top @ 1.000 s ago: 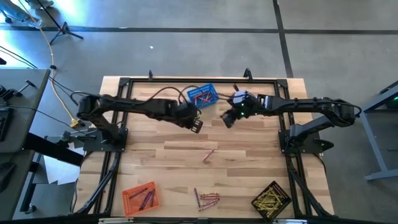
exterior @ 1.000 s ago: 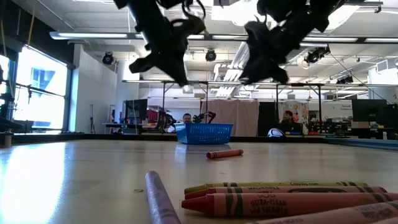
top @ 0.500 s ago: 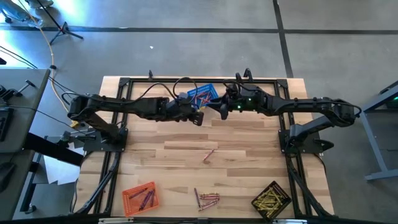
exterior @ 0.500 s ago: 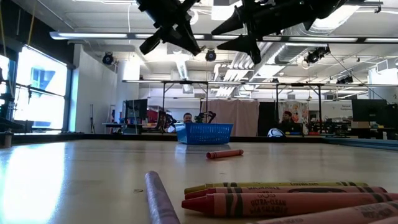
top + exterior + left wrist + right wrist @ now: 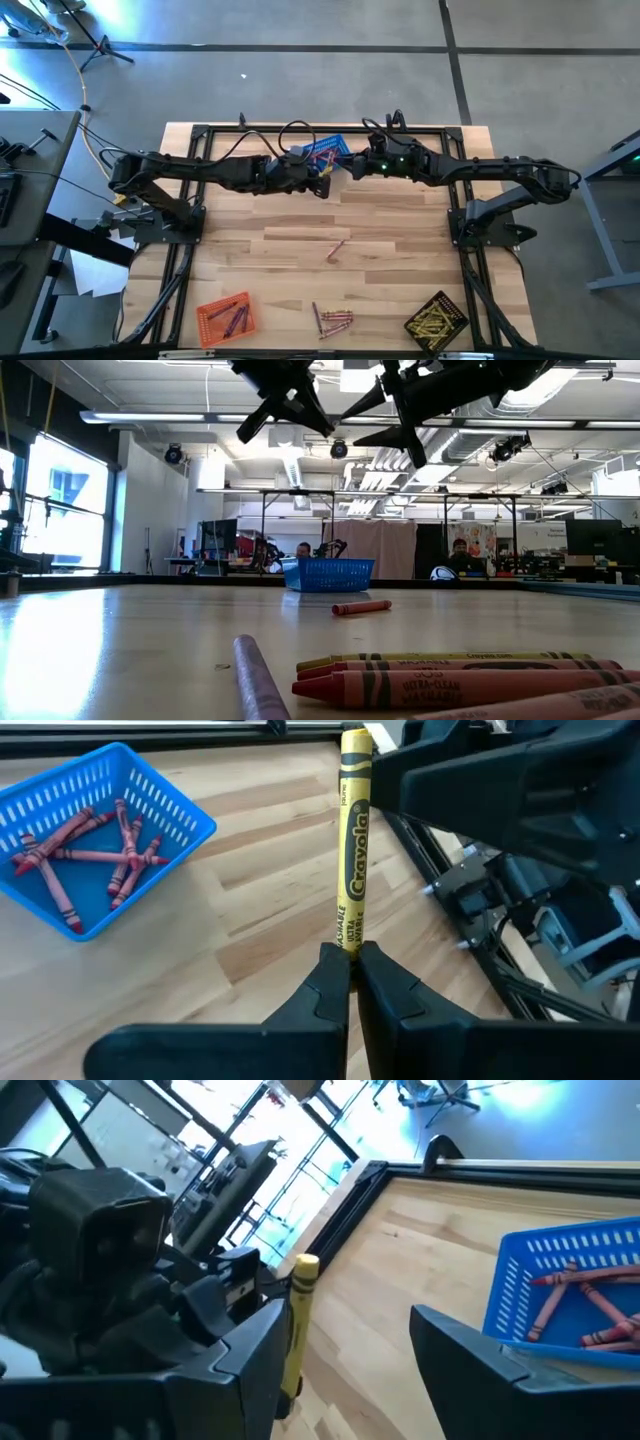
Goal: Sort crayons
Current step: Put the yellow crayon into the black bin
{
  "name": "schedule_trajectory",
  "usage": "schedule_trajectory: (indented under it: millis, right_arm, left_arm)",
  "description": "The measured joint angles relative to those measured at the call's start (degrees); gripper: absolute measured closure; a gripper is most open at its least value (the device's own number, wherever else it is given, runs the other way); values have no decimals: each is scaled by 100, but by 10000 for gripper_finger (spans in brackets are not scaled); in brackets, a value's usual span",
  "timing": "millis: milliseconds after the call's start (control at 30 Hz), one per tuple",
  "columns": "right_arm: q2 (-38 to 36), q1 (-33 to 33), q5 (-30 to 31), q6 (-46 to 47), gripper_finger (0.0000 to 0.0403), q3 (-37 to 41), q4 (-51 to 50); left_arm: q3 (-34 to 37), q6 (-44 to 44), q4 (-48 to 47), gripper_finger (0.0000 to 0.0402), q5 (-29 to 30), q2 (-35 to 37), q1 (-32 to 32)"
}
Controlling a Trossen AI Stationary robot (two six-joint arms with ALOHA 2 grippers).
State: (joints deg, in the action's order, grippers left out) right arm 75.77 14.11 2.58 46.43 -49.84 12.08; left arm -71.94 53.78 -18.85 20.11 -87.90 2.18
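Observation:
A yellow crayon (image 5: 354,840) stands up from my left gripper (image 5: 350,952), which is shut on it above the table's far middle (image 5: 320,184). My right gripper (image 5: 350,1310) faces it there (image 5: 346,166), open. The crayon (image 5: 296,1325) stands between the right fingers, close beside one finger (image 5: 250,1360); whether they touch, I cannot tell. A blue basket (image 5: 150,805) with several red crayons (image 5: 90,855) sits on the table just beyond both grippers. More crayons lie loose at the table's middle (image 5: 335,248) and near edge (image 5: 333,320). My left gripper pinches the yellow crayon's lower end (image 5: 348,935) between its two fingertips. The crayon stands crosswise to the fingers, up from their tips. It is lifted clear of the table, and its free end (image 5: 357,740) reaches in among the right gripper's fingers.
An orange basket (image 5: 225,316) with crayons sits at the near left and a black basket (image 5: 437,322) at the near right. A red crayon (image 5: 361,606) lies mid-table, and several crayons (image 5: 450,675) lie close to the low camera. People sit at desks beyond the table.
Both grippers have risen and tipped further from pointing straight down, drawing toward the far edge beside the blue basket. My right gripper's fingers have spread wider and now stand around the yellow crayon's free end. My left gripper has stayed shut on the crayon.

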Motion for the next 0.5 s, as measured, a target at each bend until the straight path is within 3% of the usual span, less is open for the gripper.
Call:
schedule_trajectory:
  millis: [500]
  right_arm:
    - [4,-216,51,21,204,0,302]
  left_arm:
    - [-4,107,289,401,48,0,4]
